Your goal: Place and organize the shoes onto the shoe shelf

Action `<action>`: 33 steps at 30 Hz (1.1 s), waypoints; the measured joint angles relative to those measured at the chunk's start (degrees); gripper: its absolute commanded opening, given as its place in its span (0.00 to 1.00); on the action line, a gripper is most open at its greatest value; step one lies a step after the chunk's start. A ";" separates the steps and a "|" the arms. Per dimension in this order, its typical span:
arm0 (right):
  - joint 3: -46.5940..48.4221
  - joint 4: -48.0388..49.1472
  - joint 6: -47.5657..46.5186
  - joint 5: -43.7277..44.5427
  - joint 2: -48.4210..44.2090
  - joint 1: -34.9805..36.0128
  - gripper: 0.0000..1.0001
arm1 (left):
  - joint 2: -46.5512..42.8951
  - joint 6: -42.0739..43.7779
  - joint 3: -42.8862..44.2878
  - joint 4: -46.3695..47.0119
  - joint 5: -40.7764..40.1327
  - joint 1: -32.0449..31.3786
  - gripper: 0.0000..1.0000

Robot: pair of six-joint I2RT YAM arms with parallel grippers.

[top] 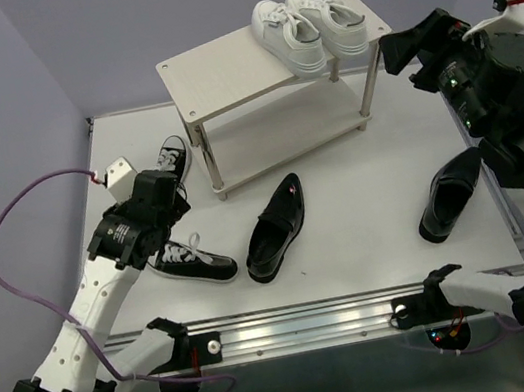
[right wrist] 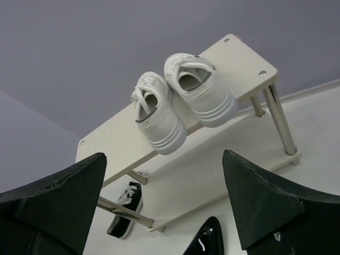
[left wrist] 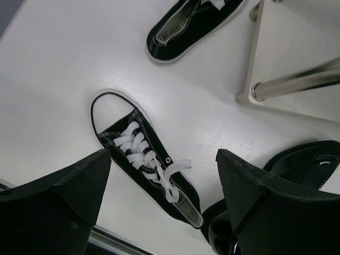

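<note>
- White sneakers (right wrist: 202, 101) stand on the shelf (right wrist: 244, 61) top, ahead of the right jaws, which are released and empty.
- Black sneaker (left wrist: 141, 156) lies on the desk (left wrist: 53, 69) under the left jaws, also released.

White tabletop (top: 369, 228), bounded at rear and left by plain lavender walls (top: 60, 28); a silver metal rail (top: 305, 325) runs along its near edge.
</note>
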 measured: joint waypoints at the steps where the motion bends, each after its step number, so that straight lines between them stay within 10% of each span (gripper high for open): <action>1: -1.44 -0.48 -0.17 0.37 -1.29 0.02 0.96 | -0.42 -1.36 -1.20 -0.55 1.25 0.46 0.87; 26: -12.83 -6.45 -0.55 -2.51 1.90 0.02 0.99 | 5.38 -26.05 -21.07 1.36 15.26 -4.72 0.88; 33: -13.81 -7.23 -0.57 -2.71 1.92 0.02 0.99 | 10.19 -28.15 -24.61 5.90 14.14 -4.74 0.50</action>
